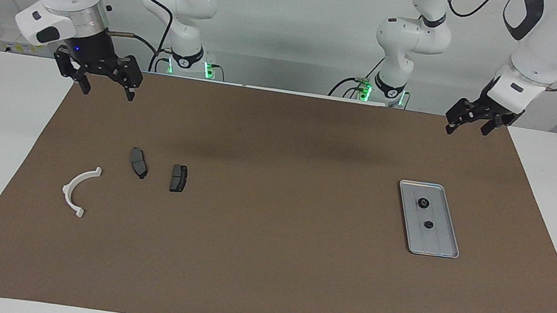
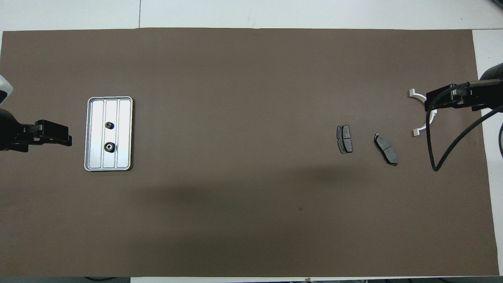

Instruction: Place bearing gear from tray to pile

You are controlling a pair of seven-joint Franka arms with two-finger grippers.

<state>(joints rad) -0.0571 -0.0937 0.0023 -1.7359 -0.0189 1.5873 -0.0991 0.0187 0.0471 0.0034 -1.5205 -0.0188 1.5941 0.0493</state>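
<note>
Hanging raised over the brown mat's point(image 1: 262, 264) corner at the right arm's end: right gripper point(image 1: 103, 89), black, fingers spread wide, grasping nothing. Lying below it on the mat: white curved half-ring bracket point(image 1: 77, 190), then two dark grey brake pads point(image 1: 139, 163) point(image 1: 178, 178), forming the pile. Appearing in the overhead view to cover the bracket point(image 2: 426, 118); showing in the facing view as well clear of it. Resting toward the left arm's end: flat ridged silver-grey metal tray point(image 1: 436, 246), carrying two small black round bearing gears point(image 1: 422, 202) point(image 1: 428, 224). Hovering raised over the mat's edge, apart from the tray: left gripper point(image 1: 466, 126), released, empty. Reading as just beside the tray point(image 2: 94, 133) from overhead.
</note>
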